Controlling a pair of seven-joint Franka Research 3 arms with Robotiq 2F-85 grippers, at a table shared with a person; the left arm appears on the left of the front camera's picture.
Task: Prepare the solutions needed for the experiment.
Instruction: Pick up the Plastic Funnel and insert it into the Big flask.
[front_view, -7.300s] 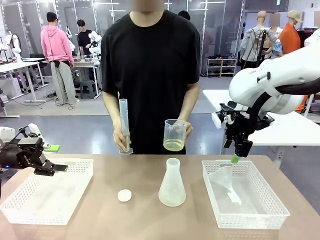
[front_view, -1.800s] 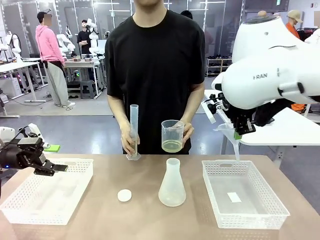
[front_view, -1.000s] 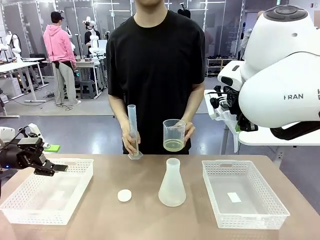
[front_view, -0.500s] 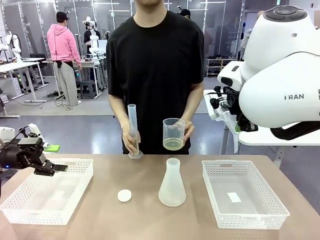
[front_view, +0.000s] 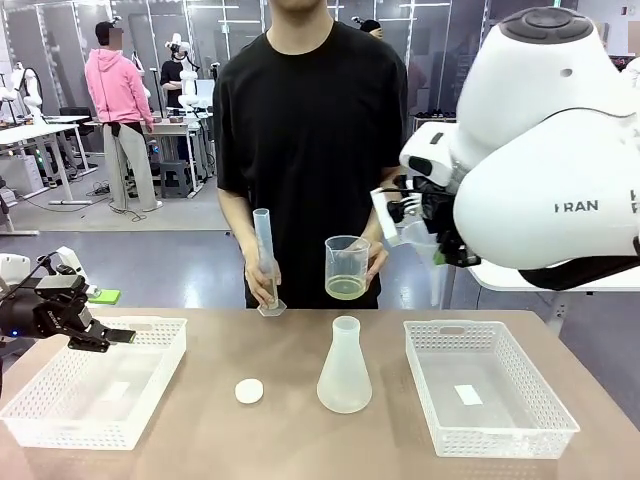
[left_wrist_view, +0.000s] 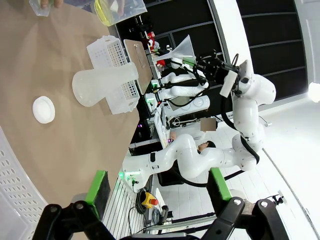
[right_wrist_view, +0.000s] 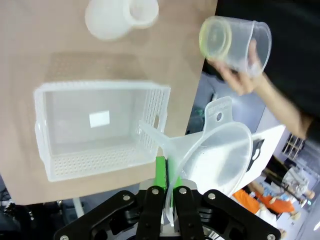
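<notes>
Between the closed fingers of the right gripper (right_wrist_view: 168, 194) sits the rim of a clear plastic funnel (right_wrist_view: 220, 150), pinched against a green pad. The funnel's wide mouth opens to one side of the fingers, and its spout slants away over the white mesh basket (right_wrist_view: 45, 140) lying on the table below this gripper. Past the basket, farther from the fingers, stands the frosted conical flask (right_wrist_view: 120, 17), upright and open-mouthed. Roughly level with the right gripper and near it on the person's side, the person's hand (right_wrist_view: 241, 80) grips a clear beaker (right_wrist_view: 245, 42). The solutions (front_view: 346, 290) lie as a shallow pale yellow layer in the bottom of that beaker, held in the air above the flask and apart from the funnel. Farther from the right gripper than the beaker, the person's other hand (front_view: 262, 285) holds a tall measuring cylinder (front_view: 264, 245), slightly tilted, with its base low near the far table edge. The left gripper (front_view: 112, 336) hangs with its jaws spread wide and nothing between them, over the far edge of a second mesh basket (front_view: 140, 395) at the table's left end. Ahead of its fingers a small white round cap (left_wrist_view: 44, 109) lies on the bare tabletop, and the flask stands just beyond the cap, both well apart from this gripper.
</notes>
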